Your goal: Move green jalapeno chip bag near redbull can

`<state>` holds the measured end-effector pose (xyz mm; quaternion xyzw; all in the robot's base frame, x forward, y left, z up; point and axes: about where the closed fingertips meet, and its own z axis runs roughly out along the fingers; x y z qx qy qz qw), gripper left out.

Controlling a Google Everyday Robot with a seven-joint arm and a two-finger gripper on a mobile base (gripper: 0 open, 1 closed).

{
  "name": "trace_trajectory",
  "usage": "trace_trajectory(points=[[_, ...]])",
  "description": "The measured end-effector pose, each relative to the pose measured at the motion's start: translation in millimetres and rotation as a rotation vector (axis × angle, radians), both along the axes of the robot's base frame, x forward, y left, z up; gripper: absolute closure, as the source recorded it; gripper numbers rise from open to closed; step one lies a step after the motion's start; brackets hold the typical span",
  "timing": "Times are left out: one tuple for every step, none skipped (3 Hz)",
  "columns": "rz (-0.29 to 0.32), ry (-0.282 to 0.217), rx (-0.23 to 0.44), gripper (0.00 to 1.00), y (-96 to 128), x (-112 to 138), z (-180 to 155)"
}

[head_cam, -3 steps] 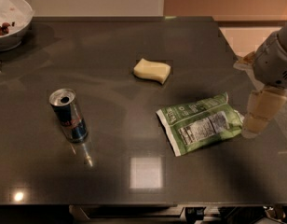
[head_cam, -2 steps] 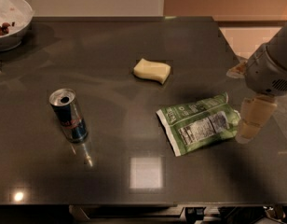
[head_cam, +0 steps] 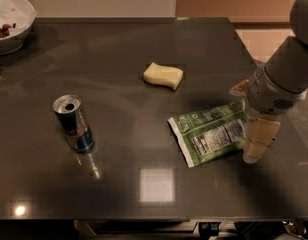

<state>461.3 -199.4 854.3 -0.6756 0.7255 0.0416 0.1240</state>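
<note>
My cream gripper (head_cam: 256, 140) is still open at the right edge of the crinkly light-green chip bag (head_cam: 209, 136), so it may slip off before reaching the slim blue-and-silver can (head_cam: 74, 124).

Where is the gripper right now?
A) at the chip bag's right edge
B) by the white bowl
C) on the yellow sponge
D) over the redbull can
A: the gripper is down at the right edge of the green jalapeno chip bag, well apart from the redbull can standing to the left.
</note>
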Motion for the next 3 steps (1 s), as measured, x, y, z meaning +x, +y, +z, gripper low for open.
trace_trajectory(points=[[0.023, 0.011, -0.024, 0.18, 1.7, 0.8, -12.3], [0.03, 0.014, -0.04, 0.4, -0.3, 1.8, -17.7], [0.038, 0.007, -0.045, 0.65, 0.9, 2.2, -13.5]])
